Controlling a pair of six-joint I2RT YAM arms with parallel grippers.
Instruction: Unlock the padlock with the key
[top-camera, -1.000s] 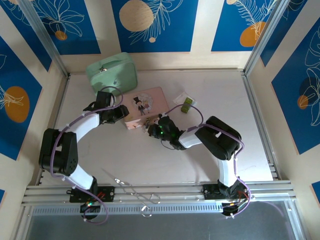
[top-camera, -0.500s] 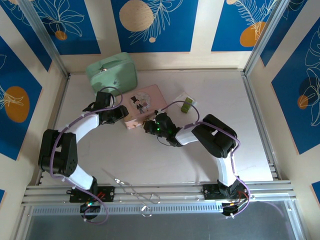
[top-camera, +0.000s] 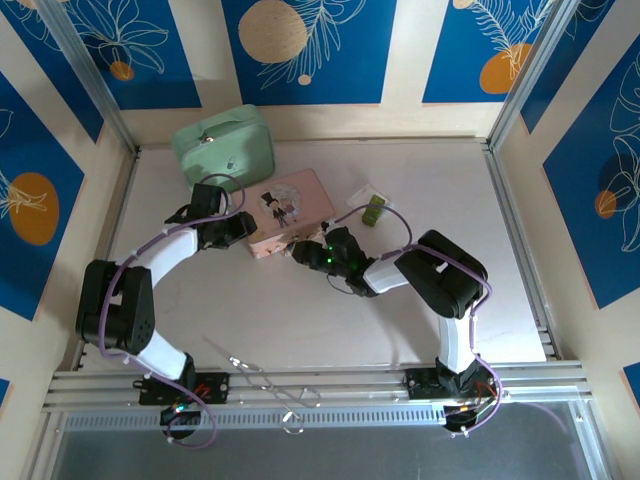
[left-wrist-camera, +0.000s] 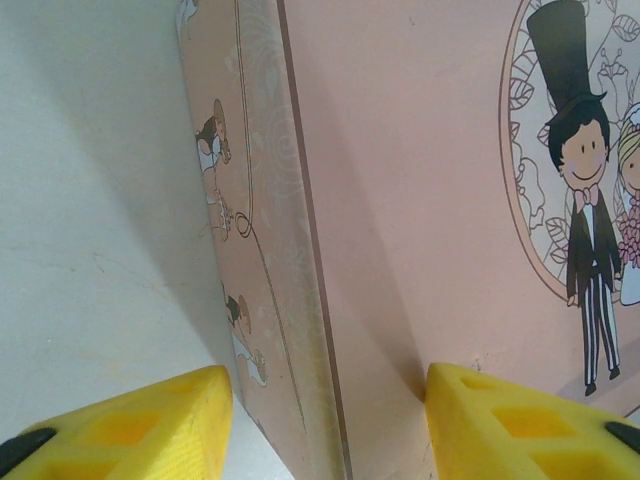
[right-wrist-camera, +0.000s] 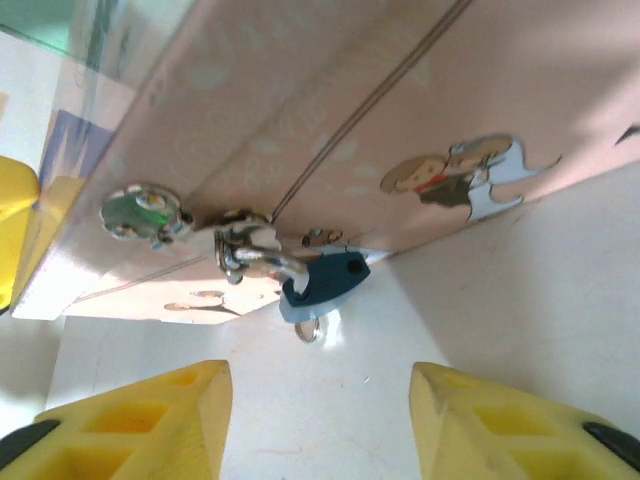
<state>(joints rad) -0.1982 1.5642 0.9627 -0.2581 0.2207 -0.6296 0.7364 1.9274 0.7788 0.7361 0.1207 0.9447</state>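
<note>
The tiny silvery padlock (right-wrist-camera: 245, 250) hangs from the hasp on the front wall of the pink tin (top-camera: 292, 210). A blue-headed key (right-wrist-camera: 328, 278) sticks out of the padlock, and a small ring (right-wrist-camera: 310, 329) hangs below it. My right gripper (right-wrist-camera: 320, 420) stands open a short way in front of the key, with nothing between its yellow fingers. In the top view the right gripper (top-camera: 304, 253) is at the tin's near edge. My left gripper (left-wrist-camera: 325, 400) clamps the tin's left corner, one finger on the side wall and one on the lid (left-wrist-camera: 420, 200).
A mint-green case (top-camera: 225, 148) stands at the back left, close behind the left arm. A small olive-green block (top-camera: 374, 210) lies on a clear wrapper to the right of the tin. A thin wire tool (top-camera: 265, 378) lies at the near table edge.
My right gripper has opened, let go of the key and drawn back a little to the right. The tin turned slightly earlier on. The left gripper has stayed on the tin.
</note>
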